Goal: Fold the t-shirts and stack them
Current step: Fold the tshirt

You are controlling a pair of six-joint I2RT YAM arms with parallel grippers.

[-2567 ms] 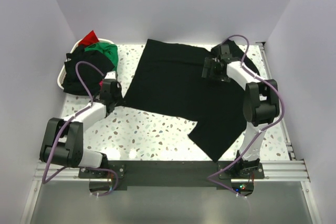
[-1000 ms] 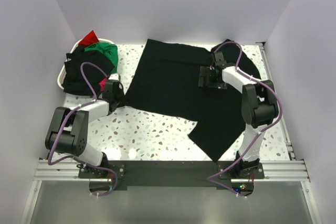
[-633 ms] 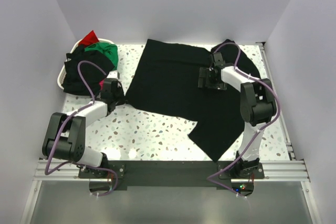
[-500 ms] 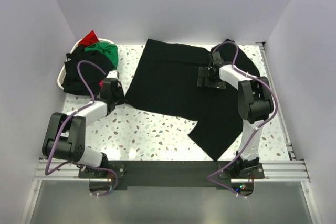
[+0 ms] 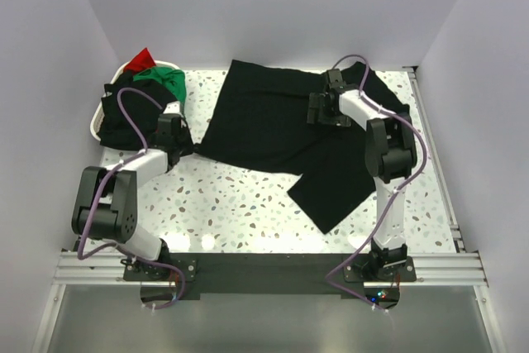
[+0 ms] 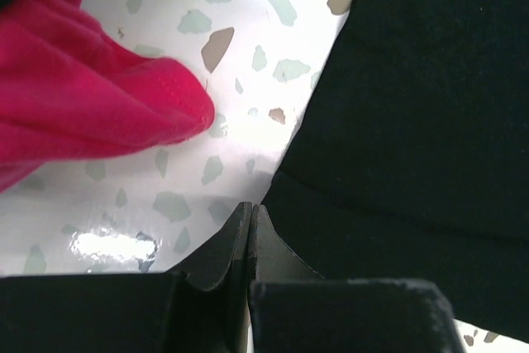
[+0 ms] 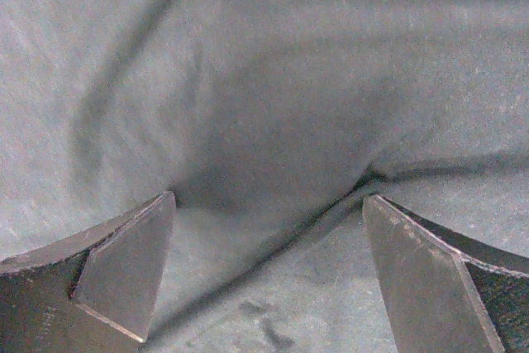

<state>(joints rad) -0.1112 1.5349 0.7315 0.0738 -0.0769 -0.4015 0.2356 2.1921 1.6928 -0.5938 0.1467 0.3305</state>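
Sitting just left of the left pincer (image 6: 250, 208), the white basket (image 5: 93, 127) holds a black pile (image 5: 124, 113), a green t-shirt (image 5: 161, 82) and a red t-shirt (image 5: 142, 61), with a pink t-shirt (image 6: 91, 113) right by the tips. That pincer's clamped on the hem of the spread black t-shirt (image 5: 264, 121); the right pincer (image 7: 269, 204) gapes wide, pressed on it.

The black shirt (image 5: 264, 121) is matt cloth. In the right wrist view its fine knit looks greyish and softly creased. The table (image 5: 240, 204) is smooth, glossy white stone with grey speckles, and glare shows at the lower left of the left wrist view. The pink shirt (image 6: 83, 113) is soft knit with a stitched hem. The right gripper (image 7: 269, 197) has matt, dark fingers (image 7: 124, 279). The rail (image 5: 446, 269) at the bottom is bare metal.
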